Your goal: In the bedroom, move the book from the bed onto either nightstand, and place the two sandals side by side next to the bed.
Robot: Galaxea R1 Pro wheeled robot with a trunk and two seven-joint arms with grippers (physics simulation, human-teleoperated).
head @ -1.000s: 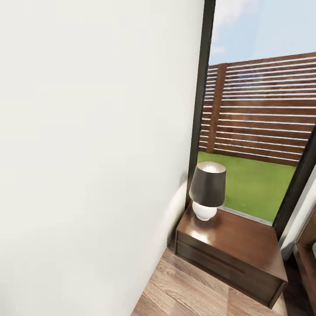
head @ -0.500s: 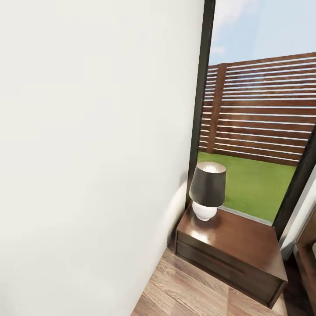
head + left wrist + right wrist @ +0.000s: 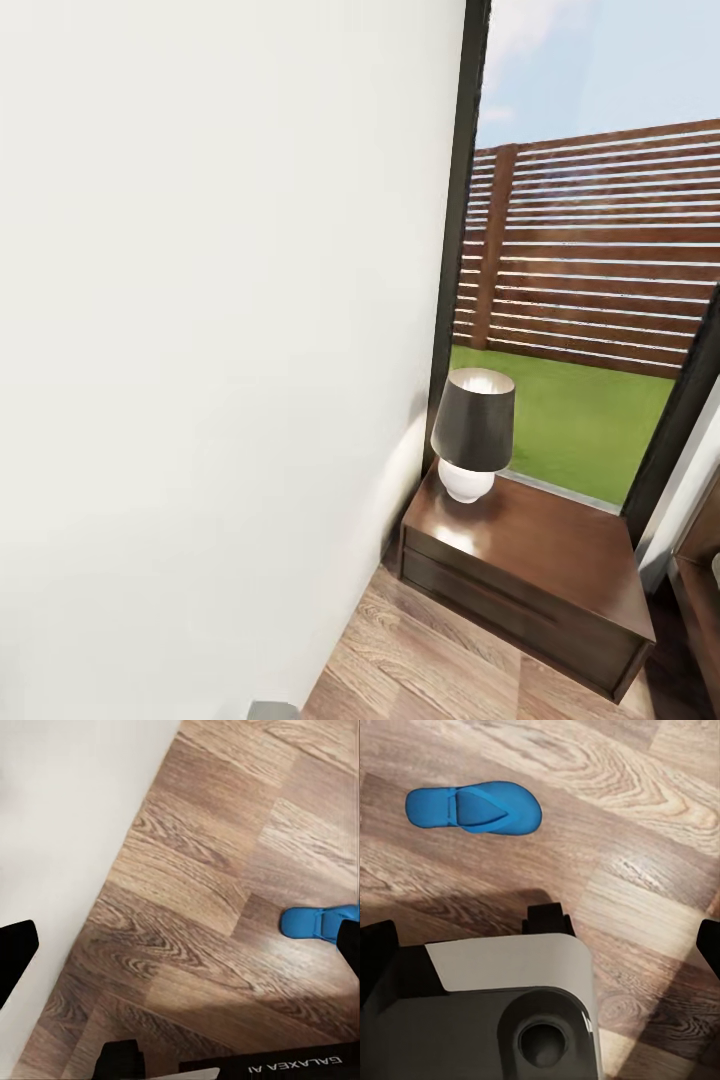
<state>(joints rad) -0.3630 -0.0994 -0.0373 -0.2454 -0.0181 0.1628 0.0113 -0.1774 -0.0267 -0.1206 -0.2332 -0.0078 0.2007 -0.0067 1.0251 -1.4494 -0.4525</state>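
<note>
White upside-down lettering "GALAXEA AI" stands on the black robot part (image 3: 285,1066).

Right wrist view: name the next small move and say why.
Probably lower the right arm toward the sandal lying flat on the wood floor. Nothing shows between the wide-apart fingers, and the head view faces the nightstand and wall, not the bed, so a sandal is the nearest task item.

A glossy grey, round-cornered base (image 3: 502,1020) fills the near part of the right wrist view, with a dark recessed round socket (image 3: 544,1044) and a black bracket (image 3: 547,921) behind it. In the left wrist view, a black panel (image 3: 292,1066) bears white mirrored "GALAXEA AI" lettering; black fingers (image 3: 15,956) frame the edges.
</note>
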